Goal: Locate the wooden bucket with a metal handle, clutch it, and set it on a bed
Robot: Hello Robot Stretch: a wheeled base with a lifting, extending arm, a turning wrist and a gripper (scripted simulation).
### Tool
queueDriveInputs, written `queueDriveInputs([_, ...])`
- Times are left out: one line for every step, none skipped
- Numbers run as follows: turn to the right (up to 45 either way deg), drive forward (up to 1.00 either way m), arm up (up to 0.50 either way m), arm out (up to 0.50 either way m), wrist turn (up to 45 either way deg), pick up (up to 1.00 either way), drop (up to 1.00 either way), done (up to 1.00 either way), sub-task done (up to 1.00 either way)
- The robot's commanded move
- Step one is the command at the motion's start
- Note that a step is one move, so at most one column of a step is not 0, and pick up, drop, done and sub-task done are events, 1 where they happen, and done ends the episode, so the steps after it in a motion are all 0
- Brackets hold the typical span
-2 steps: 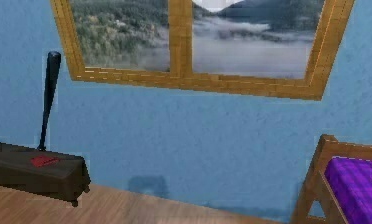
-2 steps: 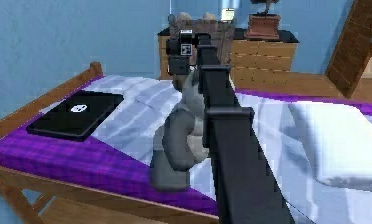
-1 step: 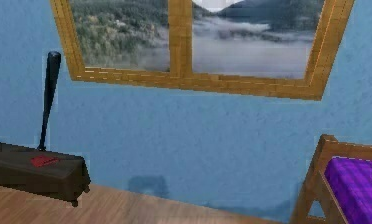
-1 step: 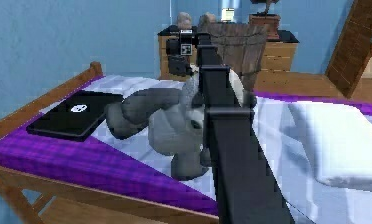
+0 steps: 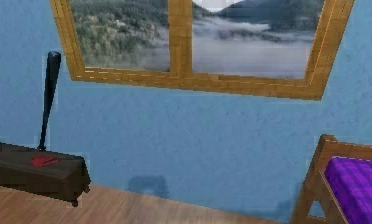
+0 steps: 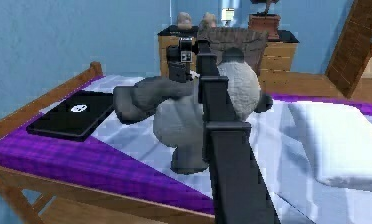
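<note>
In the forward view a wood-framed window (image 5: 194, 40) sits in a blue wall, a dark bat (image 5: 49, 92) stands on a low dark table (image 5: 44, 172) at the view's left, and 1 corner of a bed (image 5: 320, 178) with a purple cover shows at the view's right. In the arm side view the arm (image 6: 230, 150) reaches out across the bed (image 6: 84, 165), and the gripper (image 6: 181, 68) sits at its far end near the far edge of the mattress. A grey teddy bear (image 6: 179, 125) lies right behind and below the arm, so it cannot be told how its fingers are set or whether it holds anything. A dark laptop (image 6: 74, 115) lies left of the gripper, and a white pillow (image 6: 334, 140) lies well to its right. Beyond the gripper stands a dresser (image 6: 282, 55), and just right of the arm's far end is a brownish tub shape (image 6: 240, 48) that could be the bucket, though this is not certain. If the bucket is in hand, the placing would go best on bare sheet between teddy and pillow, lowered level until it rests before letting go, since setting it on the soft toy risks a tip
</note>
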Motion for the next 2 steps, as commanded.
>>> queueDriveInputs([0.0,0.00,-0.32,0.00,0.0,0.00,0.00,0.00,0.00])
queueDriveInputs([0.0,0.00,0.00,0.00,0.0,0.00,1.00,0.00,0.00])
